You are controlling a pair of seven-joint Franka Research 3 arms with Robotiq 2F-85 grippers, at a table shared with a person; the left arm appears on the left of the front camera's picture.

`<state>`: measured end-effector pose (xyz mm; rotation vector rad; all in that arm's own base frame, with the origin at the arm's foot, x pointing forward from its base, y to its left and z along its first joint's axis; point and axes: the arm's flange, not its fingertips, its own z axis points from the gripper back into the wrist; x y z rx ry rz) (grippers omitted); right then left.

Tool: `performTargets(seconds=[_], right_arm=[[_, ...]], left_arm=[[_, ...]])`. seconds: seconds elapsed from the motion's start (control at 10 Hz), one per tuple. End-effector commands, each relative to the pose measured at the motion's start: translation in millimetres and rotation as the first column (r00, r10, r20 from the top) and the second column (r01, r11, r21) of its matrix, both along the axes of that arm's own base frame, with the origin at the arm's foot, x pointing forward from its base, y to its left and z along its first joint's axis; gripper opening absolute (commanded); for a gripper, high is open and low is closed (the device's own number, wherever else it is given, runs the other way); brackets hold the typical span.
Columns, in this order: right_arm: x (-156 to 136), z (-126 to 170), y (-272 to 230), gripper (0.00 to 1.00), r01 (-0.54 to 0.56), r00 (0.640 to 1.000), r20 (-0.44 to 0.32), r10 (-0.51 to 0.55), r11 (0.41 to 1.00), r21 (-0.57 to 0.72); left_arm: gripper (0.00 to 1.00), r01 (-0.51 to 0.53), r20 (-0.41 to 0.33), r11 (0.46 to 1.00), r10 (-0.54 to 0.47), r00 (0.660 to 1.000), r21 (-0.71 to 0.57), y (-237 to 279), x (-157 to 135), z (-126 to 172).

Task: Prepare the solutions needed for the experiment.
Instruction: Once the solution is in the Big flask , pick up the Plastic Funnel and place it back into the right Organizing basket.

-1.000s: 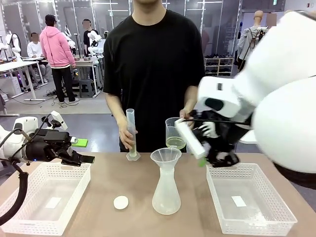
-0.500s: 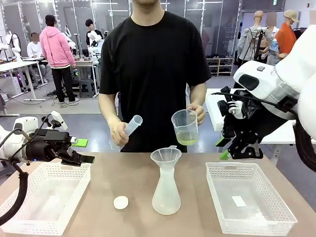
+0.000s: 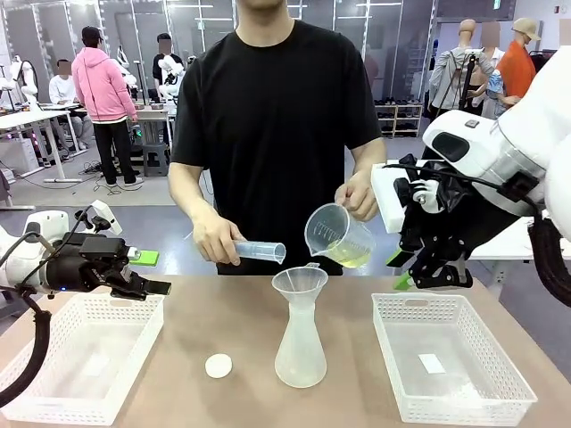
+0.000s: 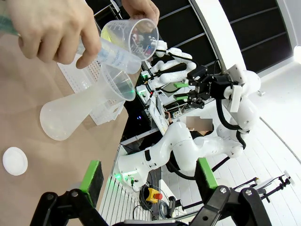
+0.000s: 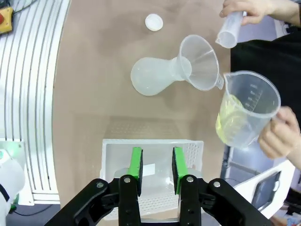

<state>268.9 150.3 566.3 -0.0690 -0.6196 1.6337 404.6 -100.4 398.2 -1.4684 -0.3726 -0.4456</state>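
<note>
A person across the table tilts a clear beaker point(image 3: 337, 234) holding the pale yellow solutions point(image 3: 350, 257) toward the funnel, while their other hand holds a graduated cylinder level above it. The funnel sits in a frosted conical flask point(image 3: 301, 348) at mid-table. My right gripper point(image 3: 400, 269) hangs right of the beaker, above the right basket, jaws narrowly apart and empty point(image 5: 157, 153). The right wrist view looks down on the beaker point(image 5: 248, 108), funnel point(image 5: 200, 63) and flask point(image 5: 150, 75). My left gripper point(image 3: 153, 273) stands open over the left basket, empty point(image 4: 148, 172).
A white basket point(image 3: 53, 392) lies at the left and another point(image 3: 500, 392) at the right. A round white cap point(image 3: 219, 366) rests on the table left of the flask. People and other tables stand far behind.
The person lifted the cylinder off the table, turned it level over the funnel and tipped the beaker toward the funnel. My right arm drew back to the right, away from the beaker. The left arm stayed still.
</note>
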Motion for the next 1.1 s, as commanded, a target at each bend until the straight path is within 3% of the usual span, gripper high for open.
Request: performTargets(seconds=[0.0,0.1,0.2,0.3,0.5,0.6,0.7,0.9,1.0], right_arm=[[18,-25,-26,0.35,0.243,0.96,-0.195,-0.199,0.941,0.236],[20,-35,-38,0.35,0.338,0.924,-0.296,-0.241,0.878,0.339],[22,-45,-51,0.35,0.437,0.876,-0.412,-0.249,0.772,0.462],[26,-53,-62,0.35,0.633,0.748,-0.59,-0.305,0.597,0.494],[21,-72,-87,0.35,0.724,0.664,-0.705,-0.25,0.45,0.523],[15,-81,-92,0.35,0.735,0.618,-0.778,-0.114,0.435,0.52],[8,-91,-98,0.35,0.762,0.55,-0.833,-0.068,0.449,0.467],[-1,-106,-104,0.35,0.778,0.432,-0.896,-0.104,0.545,0.312],[-2,-112,-108,0.35,0.786,0.383,-0.917,-0.116,0.562,0.257]], left_arm=[[1.0,0.017,0.005,1.0,-0.017,1.0,-0.001,1,-1,2],[1.0,0.017,0.005,1.0,-0.017,1.0,-0.001,1,-1,2],[1.0,0.017,0.005,1.0,-0.017,1.0,-0.001,1,-1,2],[1.0,0.017,0.005,1.0,-0.017,1.0,-0.001,1,-1,2],[1.0,0.017,0.005,1.0,-0.017,1.0,-0.001,1,-1,2],[1.0,0.017,0.005,1.0,-0.017,1.0,-0.001,1,-1,2],[1.0,0.017,0.005,1.0,-0.017,1.0,-0.001,1,-1,2],[1.0,0.017,0.005,1.0,-0.017,1.0,-0.001,1,-1,2],[1.0,0.017,0.005,1.0,-0.017,1.0,-0.001,1,-1,2]])
